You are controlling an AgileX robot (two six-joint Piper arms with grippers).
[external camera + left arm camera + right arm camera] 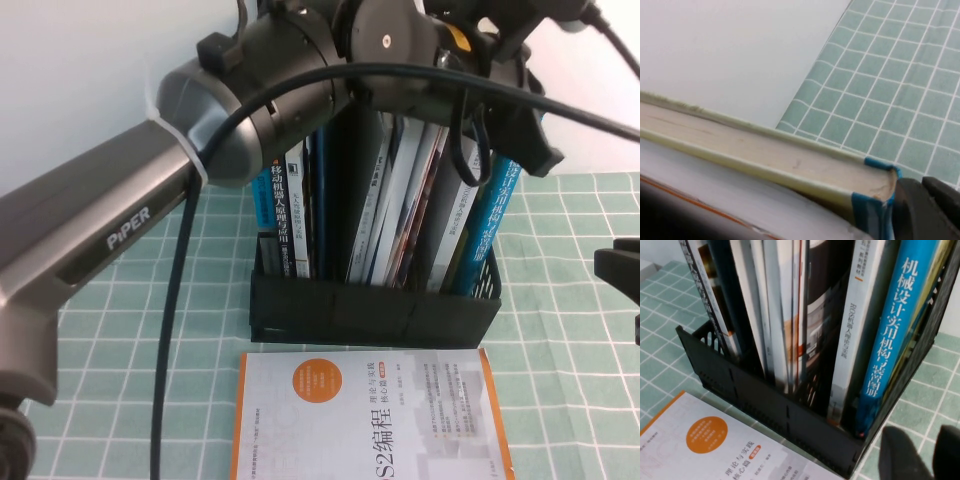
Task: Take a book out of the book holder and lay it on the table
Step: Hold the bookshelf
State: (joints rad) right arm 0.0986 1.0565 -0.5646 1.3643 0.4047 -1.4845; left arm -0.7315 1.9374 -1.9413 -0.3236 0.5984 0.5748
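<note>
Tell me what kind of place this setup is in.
Probably a robot lab test bench, not a real study: a table under mint grid cloth, a black book holder of Chinese technical books, a plain white wall, and Piper arms over it.

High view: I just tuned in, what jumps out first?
The left arm fills the foreground, its left tool up at the blue-spined book at the right end of the holder. A white book lies flat on the table in front. The right tool hangs right of the holder.
</note>
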